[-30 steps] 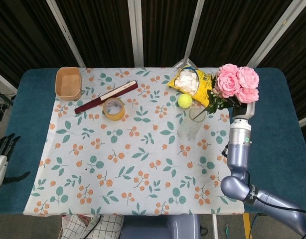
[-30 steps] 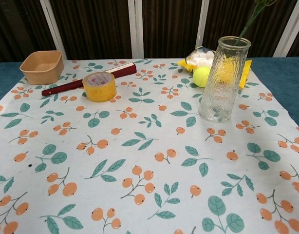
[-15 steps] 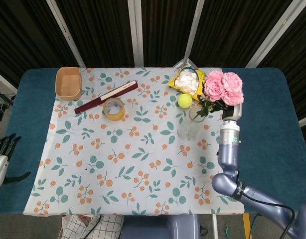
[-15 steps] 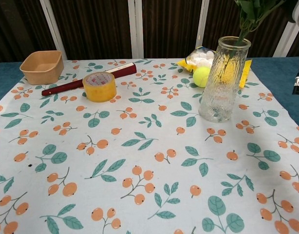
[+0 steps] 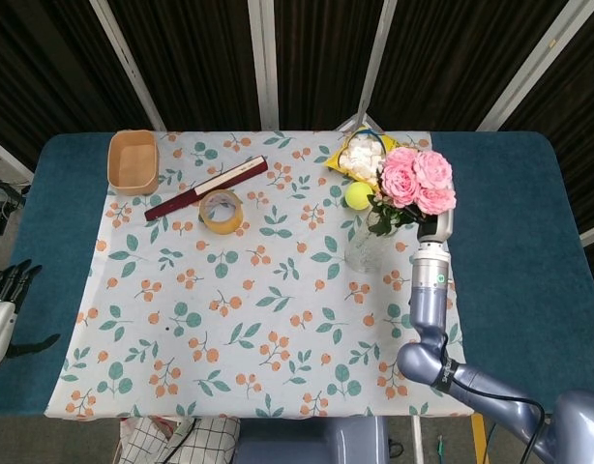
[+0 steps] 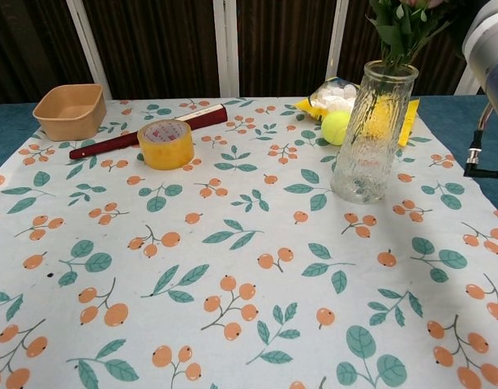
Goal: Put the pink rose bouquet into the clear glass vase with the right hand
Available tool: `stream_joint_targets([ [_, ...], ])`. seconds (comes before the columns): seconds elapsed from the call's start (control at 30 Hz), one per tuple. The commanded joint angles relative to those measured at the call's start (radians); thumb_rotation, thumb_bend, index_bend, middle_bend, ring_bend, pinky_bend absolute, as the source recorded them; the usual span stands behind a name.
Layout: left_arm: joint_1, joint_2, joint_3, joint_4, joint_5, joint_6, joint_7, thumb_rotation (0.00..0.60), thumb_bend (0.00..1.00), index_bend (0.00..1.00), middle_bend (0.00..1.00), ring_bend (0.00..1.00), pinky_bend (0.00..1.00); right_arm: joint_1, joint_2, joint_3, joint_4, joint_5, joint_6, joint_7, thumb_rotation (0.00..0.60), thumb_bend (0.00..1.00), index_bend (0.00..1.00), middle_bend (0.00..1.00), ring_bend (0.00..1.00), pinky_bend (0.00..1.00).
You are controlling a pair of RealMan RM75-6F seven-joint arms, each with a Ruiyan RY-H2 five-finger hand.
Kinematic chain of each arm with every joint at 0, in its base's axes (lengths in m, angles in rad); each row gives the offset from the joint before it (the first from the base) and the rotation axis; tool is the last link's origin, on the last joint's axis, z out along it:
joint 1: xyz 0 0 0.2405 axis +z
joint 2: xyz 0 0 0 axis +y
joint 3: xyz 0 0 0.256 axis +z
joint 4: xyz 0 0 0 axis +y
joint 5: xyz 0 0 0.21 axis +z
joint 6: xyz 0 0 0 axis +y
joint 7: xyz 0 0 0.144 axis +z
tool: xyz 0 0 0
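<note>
**Roses held in the vase**

My right hand (image 5: 434,226) is holding the roses. Their stems are inside the vase (image 6: 372,134). My left hand (image 5: 1,298) rests open, far left of the vase.

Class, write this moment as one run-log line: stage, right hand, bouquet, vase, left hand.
stage: inserting | right hand: holds bouquet | pink rose bouquet: stems in vase mouth | clear glass vase: upright | left hand: idle at table edge

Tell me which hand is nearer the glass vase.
Right. The right hand is just beside the glass vase, holding the rose bouquet over it; the left hand sits off the table's far left edge.
</note>
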Motion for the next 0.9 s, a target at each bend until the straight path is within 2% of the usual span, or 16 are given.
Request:
stream_joint_targets([
  [0.03,0.000,0.000,0.000,0.000,0.000,0.001,0.000,0.600,0.00,0.00,0.00,0.00,0.00,-0.003,-0.003,0.002,-0.008,-0.005,0.000,0.004,0.600,0.36,0.45,0.52,0.49,0.44],
  [0.27,-0.001,0.000,0.000,0.000,0.002,0.001,0.000,0.600,0.00,0.00,0.00,0.00,0.00,-0.010,0.011,0.004,-0.058,-0.039,0.007,-0.017,0.600,0.36,0.45,0.52,0.49,0.44],
  [0.63,-0.001,0.001,0.003,0.002,0.007,0.002,-0.006,0.600,0.00,0.00,0.00,0.00,0.00,-0.027,-0.004,-0.021,-0.018,-0.031,-0.035,-0.021,0.600,0.36,0.41,0.51,0.46,0.41],
  [0.8,-0.002,0.002,0.003,0.001,0.009,0.002,-0.008,0.600,0.00,0.00,0.00,0.00,0.00,-0.033,0.003,-0.033,-0.023,-0.057,-0.048,-0.014,0.600,0.36,0.23,0.40,0.34,0.32],
  [0.9,-0.001,0.001,0.003,0.001,0.009,0.002,-0.008,0.600,0.00,0.00,0.00,0.00,0.00,-0.036,0.004,-0.038,-0.030,-0.071,-0.044,-0.016,0.600,0.36,0.11,0.29,0.24,0.22],
])
